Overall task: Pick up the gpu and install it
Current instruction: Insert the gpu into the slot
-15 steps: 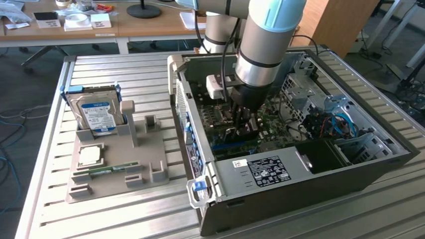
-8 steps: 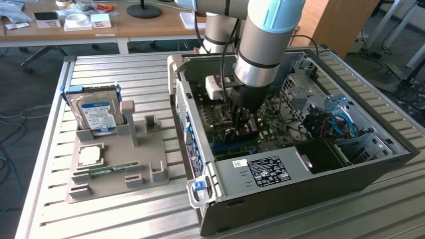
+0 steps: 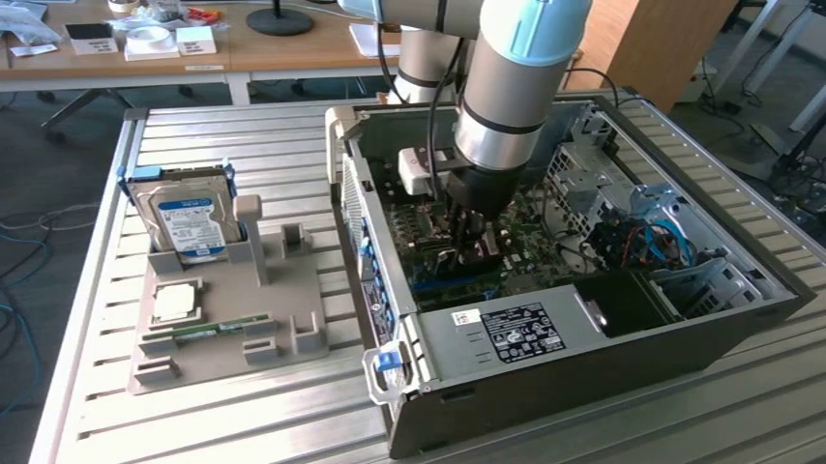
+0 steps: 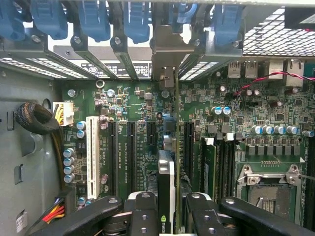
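Aluminium slatted table [image 3: 91, 406] carried one open computer case [image 3: 581, 367], laid on its side at the exterior view's right. One grey parts fixture [image 3: 290, 290] stood beside it at the exterior view's left. One robot arm [image 3: 516, 87] reached down into the case from the far side, over the motherboard [image 4: 138, 113]. On the fixture stood one hard drive [image 3: 188, 220] with a blue label, upright at the far end. One processor [image 3: 177, 302] lay nearer, and one green RAM stick [image 3: 213, 329] nearest.

The one gpu [image 4: 166, 184] was inside the case, seen edge-on in the wrist view and standing upright above the motherboard, among the black expansion slots and well to one side of the single white slot [image 4: 92, 157]. The gripper [image 4: 167, 209] was clenched on the gpu, with a black finger [image 4: 145, 211] pressed against each flat face. Whether the card's lower edge had met a slot could not be told.

Judged from these views, the card was stiff and fairly light but fragile. Its contact edge and small board components would not tolerate knocks or twisting, and the cooler face looked smooth enough to slip. A hold across the two broad faces near the upper edge, clear of the contacts, appeared soundest.
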Controlling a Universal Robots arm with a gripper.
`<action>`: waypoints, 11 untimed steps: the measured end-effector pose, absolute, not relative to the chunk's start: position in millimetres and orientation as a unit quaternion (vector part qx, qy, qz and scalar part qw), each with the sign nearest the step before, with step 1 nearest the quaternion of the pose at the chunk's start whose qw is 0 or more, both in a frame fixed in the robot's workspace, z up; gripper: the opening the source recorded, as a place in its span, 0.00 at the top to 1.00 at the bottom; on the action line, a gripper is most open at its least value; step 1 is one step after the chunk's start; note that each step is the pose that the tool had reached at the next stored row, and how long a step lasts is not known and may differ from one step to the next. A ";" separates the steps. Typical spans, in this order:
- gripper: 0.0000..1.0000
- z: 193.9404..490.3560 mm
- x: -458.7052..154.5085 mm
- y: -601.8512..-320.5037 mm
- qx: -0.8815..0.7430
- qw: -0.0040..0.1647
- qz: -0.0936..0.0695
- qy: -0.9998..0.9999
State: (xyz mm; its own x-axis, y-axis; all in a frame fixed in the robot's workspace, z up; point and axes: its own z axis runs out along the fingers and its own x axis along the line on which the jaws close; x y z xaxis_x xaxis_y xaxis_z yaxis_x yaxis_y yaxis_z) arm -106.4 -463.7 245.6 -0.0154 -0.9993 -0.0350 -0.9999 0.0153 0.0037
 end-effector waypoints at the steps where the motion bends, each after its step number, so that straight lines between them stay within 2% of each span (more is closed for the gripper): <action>1: 0.73 245.6 -106.5 -463.6 -0.701 0.011 0.014 0.712; 11: 0.73 246.2 -106.4 -463.5 -0.700 0.011 0.014 0.714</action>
